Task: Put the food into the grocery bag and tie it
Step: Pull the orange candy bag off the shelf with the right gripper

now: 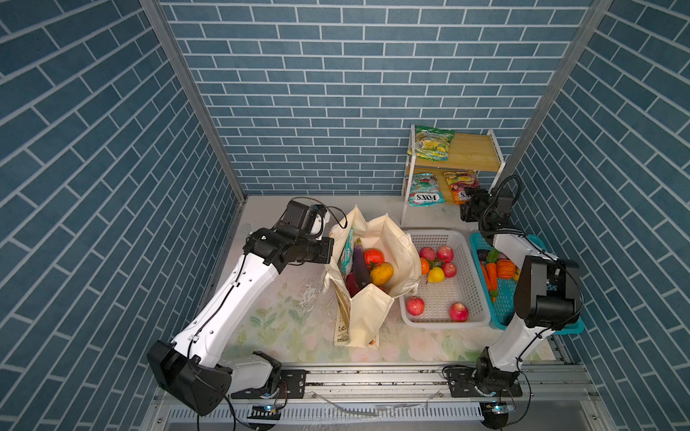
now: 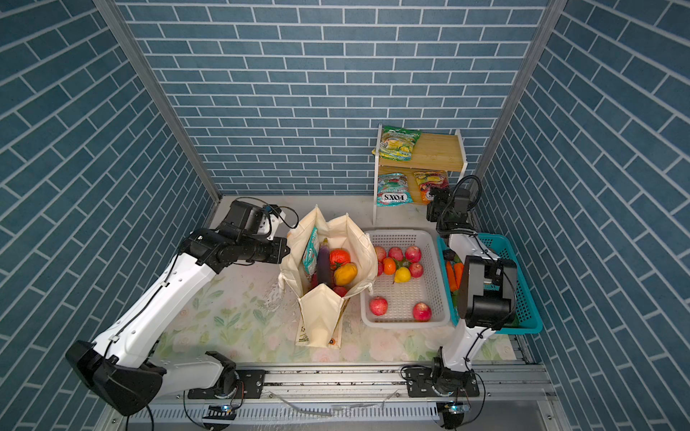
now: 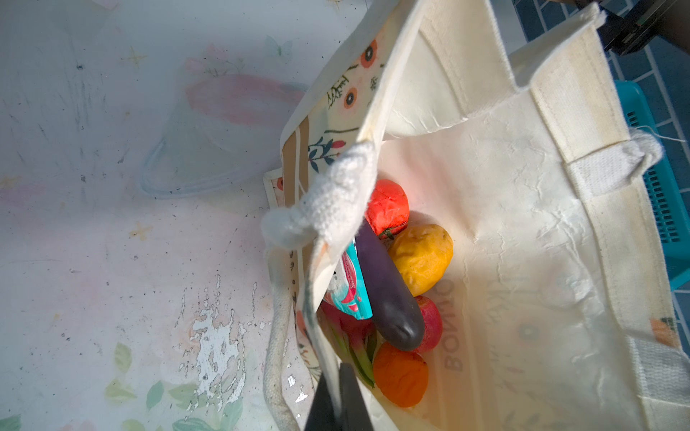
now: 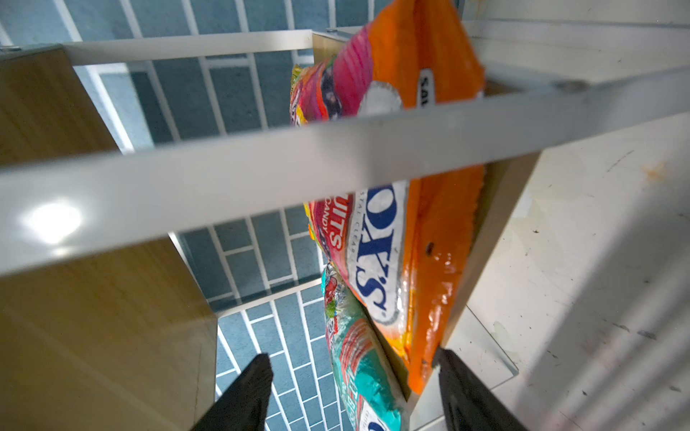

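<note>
1. Tabletop (image 1: pixel 283 321): floral print, worn in patches. Carries the grocery bag (image 1: pixel 369 309) near the middle.
2. Grocery bag: stands upright, mouth open, partly filled with food.
3. Shelf rack (image 1: pixel 474 149): two tiers. Stands behind and to the right of the grocery bag in both top views, apart from it.
4. White basket (image 1: pixel 444 298): sits close against the right side of the grocery bag.
5. Teal basket (image 1: pixel 502 304): sits farther right of the grocery bag, beyond the white basket.
6. Left gripper (image 3: pixel 336 388): placed at the left rim of the grocery bag. Jaws pressed together, pinching the rim fabric.
7. Right gripper (image 4: pixel 351 367): well apart from the grocery bag, at the lower tier of the shelf rack. Jaws spread wide, nothing held. Corner of the orange packet (image 4: pixel 422 242) lies near one finger; contact cannot be told.
8. Teal packet (image 1: pixel 423 190): lies beside the orange packet on the lower tier. Green packet (image 1: pixel 431 143): lies on the upper tier.
9. Inner packet (image 1: pixel 346 253): stands inside the grocery bag against the left wall.
10. Eggplant (image 1: pixel 360 266), red fruit (image 1: pixel 374 257), yellow fruit (image 1: pixel 381 273): rest inside the grocery bag.
11. Red apples (image 1: pixel 415 306): lie outside the grocery bag, in the white basket.
</note>
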### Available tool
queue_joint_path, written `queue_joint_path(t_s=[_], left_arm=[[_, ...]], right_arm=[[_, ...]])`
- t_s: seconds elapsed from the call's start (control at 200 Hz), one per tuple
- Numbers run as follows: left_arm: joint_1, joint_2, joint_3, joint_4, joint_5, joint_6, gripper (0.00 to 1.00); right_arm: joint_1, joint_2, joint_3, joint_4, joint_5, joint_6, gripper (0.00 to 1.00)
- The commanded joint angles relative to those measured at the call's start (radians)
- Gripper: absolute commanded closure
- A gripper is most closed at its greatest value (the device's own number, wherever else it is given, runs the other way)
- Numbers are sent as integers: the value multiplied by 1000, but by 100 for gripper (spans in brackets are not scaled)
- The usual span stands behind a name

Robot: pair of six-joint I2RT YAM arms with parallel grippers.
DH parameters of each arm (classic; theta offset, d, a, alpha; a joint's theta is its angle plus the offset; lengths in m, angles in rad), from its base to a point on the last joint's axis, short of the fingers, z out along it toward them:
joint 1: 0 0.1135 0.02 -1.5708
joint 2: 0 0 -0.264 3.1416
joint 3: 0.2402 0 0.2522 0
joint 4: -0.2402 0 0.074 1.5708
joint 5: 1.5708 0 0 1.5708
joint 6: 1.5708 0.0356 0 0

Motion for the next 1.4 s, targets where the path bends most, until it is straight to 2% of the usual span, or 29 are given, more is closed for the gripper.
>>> queue_joint_path(t_s=[0.0, 0.34, 0.605, 1.04, 1.391], left_arm=[[7, 1, 19, 15, -12, 8, 100], [6, 6, 19, 18, -11, 9, 100], [7, 12, 22, 18, -11, 12, 100], [7, 6, 18, 18, -15, 7, 100], [6, -12, 13, 5, -25, -9, 100]], right_arm=[[2, -39, -18, -30, -12, -18, 31], [-2, 31, 36, -11, -2, -10, 54], [0, 76, 56, 10, 0, 13, 61], [-2, 78, 59, 45, 21, 23, 100], [1, 6, 40, 41, -15, 26, 100]])
